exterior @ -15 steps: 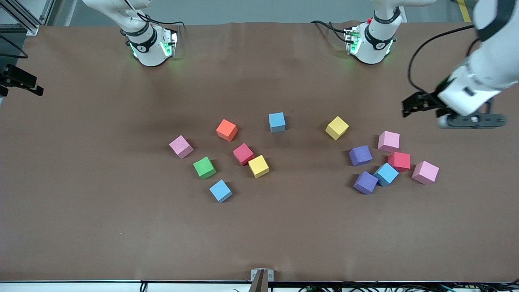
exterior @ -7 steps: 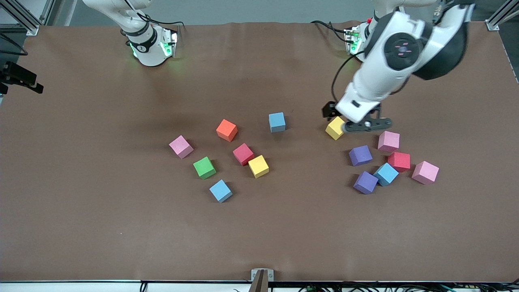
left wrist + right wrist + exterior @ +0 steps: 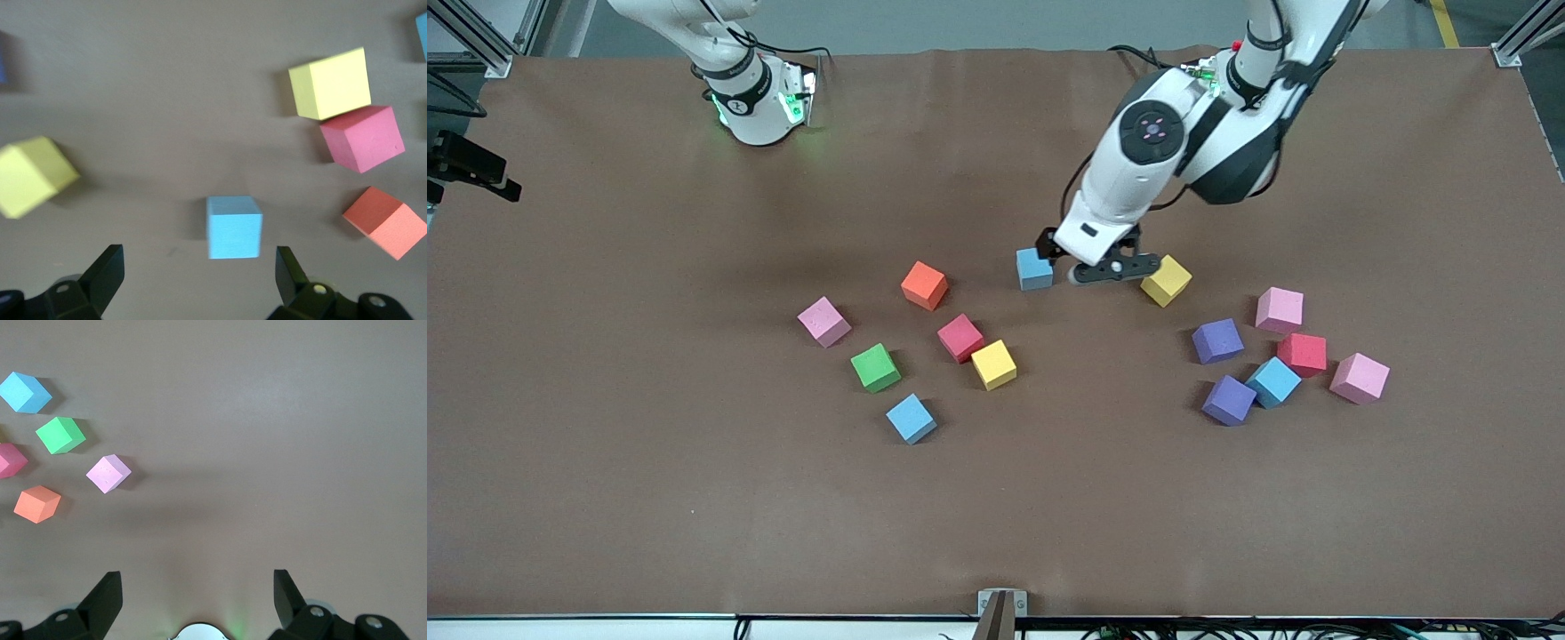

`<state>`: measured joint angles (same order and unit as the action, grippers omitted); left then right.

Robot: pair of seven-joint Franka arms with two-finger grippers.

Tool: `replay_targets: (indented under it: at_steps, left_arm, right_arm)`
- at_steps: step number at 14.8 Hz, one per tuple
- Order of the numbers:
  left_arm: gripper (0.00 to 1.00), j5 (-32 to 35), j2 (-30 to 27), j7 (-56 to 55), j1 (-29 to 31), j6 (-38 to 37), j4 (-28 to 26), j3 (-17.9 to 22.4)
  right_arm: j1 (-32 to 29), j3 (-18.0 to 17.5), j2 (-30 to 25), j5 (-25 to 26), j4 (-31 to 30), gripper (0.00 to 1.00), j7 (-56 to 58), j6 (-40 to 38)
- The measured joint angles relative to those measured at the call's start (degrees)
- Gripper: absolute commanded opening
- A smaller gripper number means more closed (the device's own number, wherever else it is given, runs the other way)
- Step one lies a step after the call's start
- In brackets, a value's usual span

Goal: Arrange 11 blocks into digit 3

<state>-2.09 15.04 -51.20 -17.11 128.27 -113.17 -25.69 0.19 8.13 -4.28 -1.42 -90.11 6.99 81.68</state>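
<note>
- While the right arm waits folded back at its base, the left arm reaches from its own base out over the middle of the table [image 3: 605,498], forearm angled down and wrist pointing at the surface.
- The left gripper [image 3: 1104,269] hangs well up with its fingers spread wide and nothing between them, over bare table between a blue block [image 3: 1034,268] and a yellow block [image 3: 1166,280].
- In the left wrist view that blue block [image 3: 233,227] lies ahead of the gap between the two fingers, just short of the tips and not touched, with the yellow block [image 3: 30,175] off to one side.
- The right gripper [image 3: 197,600] is also spread open and empty, over bare table close to the right arm's base.
- The blocks lie scattered, with no figure formed. An orange block [image 3: 924,284], a red block [image 3: 960,338] touching a second yellow block [image 3: 994,364], a green block [image 3: 875,367] and another blue block [image 3: 911,418] sit toward the right arm's end.
- Toward the left arm's end lie two purple blocks [image 3: 1217,340], a third blue block [image 3: 1273,381] and a second red block [image 3: 1303,354], close together.
- Three pink cubes [image 3: 1280,309] lie among them.
</note>
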Motion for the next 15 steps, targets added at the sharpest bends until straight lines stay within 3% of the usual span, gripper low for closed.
replay_targets:
  at_steps: [6, 15]
  left_arm:
    - [1.00, 8.4, 8.6, -12.1, -5.4, 7.2, -1.3, 0.0]
    - [0.99, 13.8, 15.2, -15.2, -6.7, 12.9, -1.3, 0.0]
  right_arm:
    - [0.0, 0.0, 0.0, 0.0, -0.2, 1.00, 0.0, -0.1]
    - [0.0, -0.1, 0.0, 0.0, -0.4, 1.00, 0.0, -0.1]
